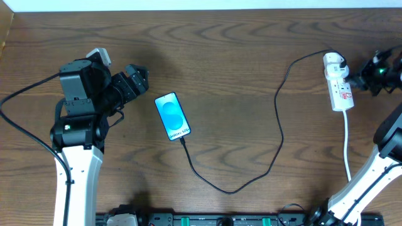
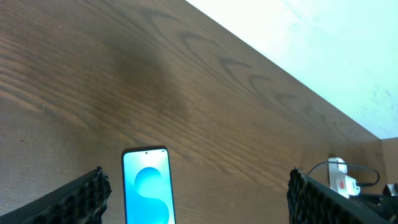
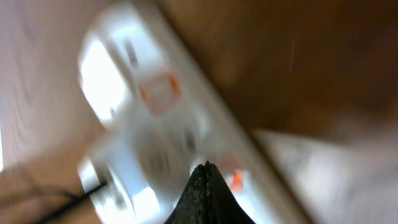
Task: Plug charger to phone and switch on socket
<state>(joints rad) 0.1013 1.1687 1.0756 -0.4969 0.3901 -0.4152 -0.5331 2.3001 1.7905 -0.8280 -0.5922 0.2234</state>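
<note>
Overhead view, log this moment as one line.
phone: lit | charger: runs from phone to power strip | left gripper: open, beside phone | right gripper: shut, at power strip

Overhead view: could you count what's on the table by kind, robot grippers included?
phone: 1
charger: 1
socket: 1
grippers, left gripper and right gripper: 2
Total: 5

We see the phone (image 1: 171,115) lying flat, screen lit blue; the black charger (image 1: 280,125), seemingly plugged into its lower end, loops to the white socket (image 1: 340,90).
</note>
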